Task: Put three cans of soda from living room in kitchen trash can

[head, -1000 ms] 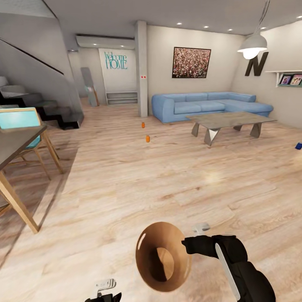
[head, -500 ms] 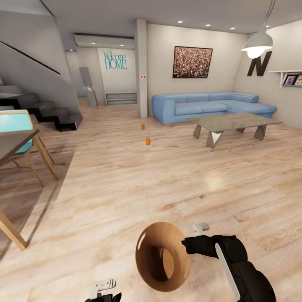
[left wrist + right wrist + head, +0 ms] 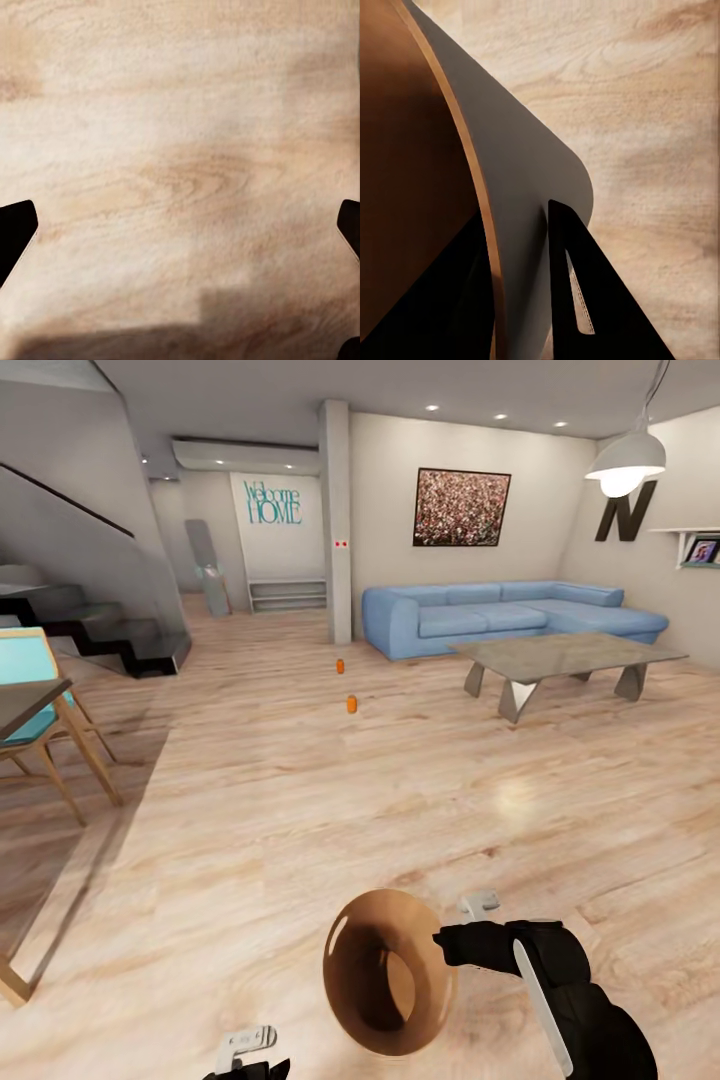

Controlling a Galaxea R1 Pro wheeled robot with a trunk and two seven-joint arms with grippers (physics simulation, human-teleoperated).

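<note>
From the head view, the right gripper [image 3: 452, 926] pinched the rim of the trash can [image 3: 385, 972], tipped mouth toward the camera; two orange soda cans [image 3: 351, 704] stood on the floor [image 3: 300, 800] near the sofa [image 3: 500, 615]. The left wrist view showed the left gripper [image 3: 180, 232] spread wide over bare floor. The right wrist view showed fingers [image 3: 577, 300] straddling the bin's thin wall; it looked light, stiff and glossy, likely slippery, so a rim hold suits

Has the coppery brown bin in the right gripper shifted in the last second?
No. The coppery brown bin sits the same against the right gripper; only the camera moved.
</note>
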